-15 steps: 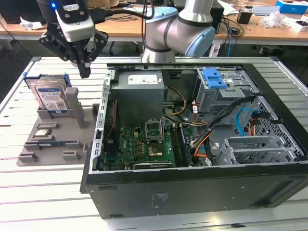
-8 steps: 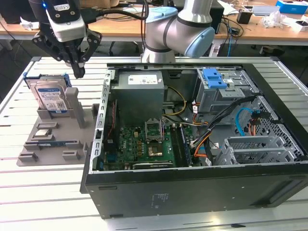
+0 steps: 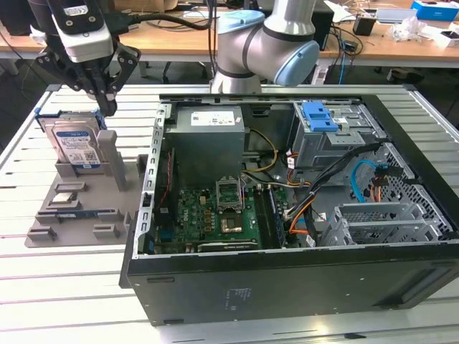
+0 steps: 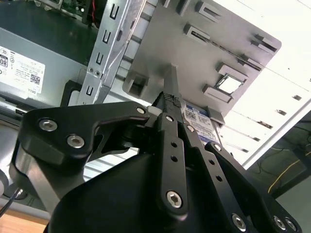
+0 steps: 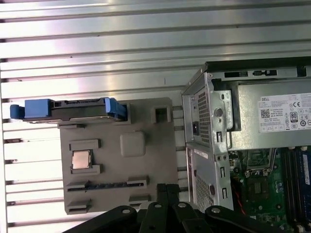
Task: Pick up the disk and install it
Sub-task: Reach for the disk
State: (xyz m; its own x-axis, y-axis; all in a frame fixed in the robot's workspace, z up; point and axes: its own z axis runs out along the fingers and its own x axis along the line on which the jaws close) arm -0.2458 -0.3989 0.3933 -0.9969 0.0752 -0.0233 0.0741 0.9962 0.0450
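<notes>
Your jaws are clenched on nothing, and the gripper hangs close above the disk without touching it, outside the open computer case on the exterior view's left. The disk stands on edge in its blue carrier, slotted into the grey holder plate that lies on the slatted worktop beside the case. Farther off, inside the case, sits the grey power supply.

Silver-and-pale-blue jointed robot arm reaches across to the exterior view's left, wrist turned down. The black two-finger gripper points straight downward and hangs in the air, fingers pressed together, nothing between them.
</notes>
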